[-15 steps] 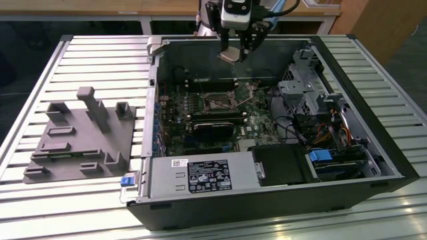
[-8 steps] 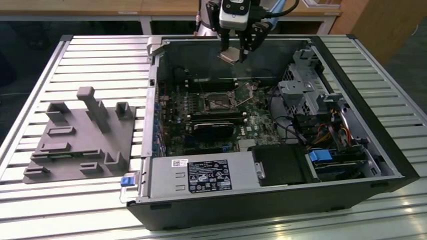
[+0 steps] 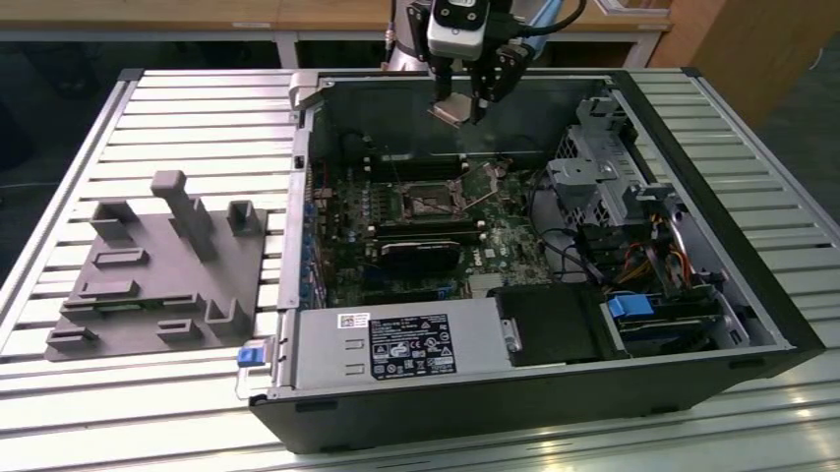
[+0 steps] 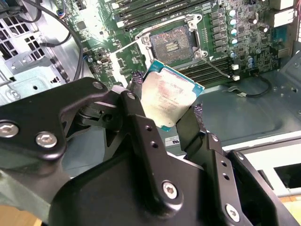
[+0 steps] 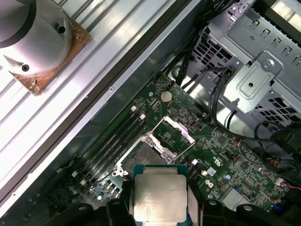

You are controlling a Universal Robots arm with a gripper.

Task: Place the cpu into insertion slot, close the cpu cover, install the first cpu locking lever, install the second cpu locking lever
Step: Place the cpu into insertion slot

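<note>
Second wrist view, tool (image 4: 165,107) pinching cpu (image 4: 172,90), edges hidden

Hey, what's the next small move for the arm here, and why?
Probably lower the cpu toward the insertion slot: the hand grips it well above the motherboard, and the slot lies open and empty.
</note>
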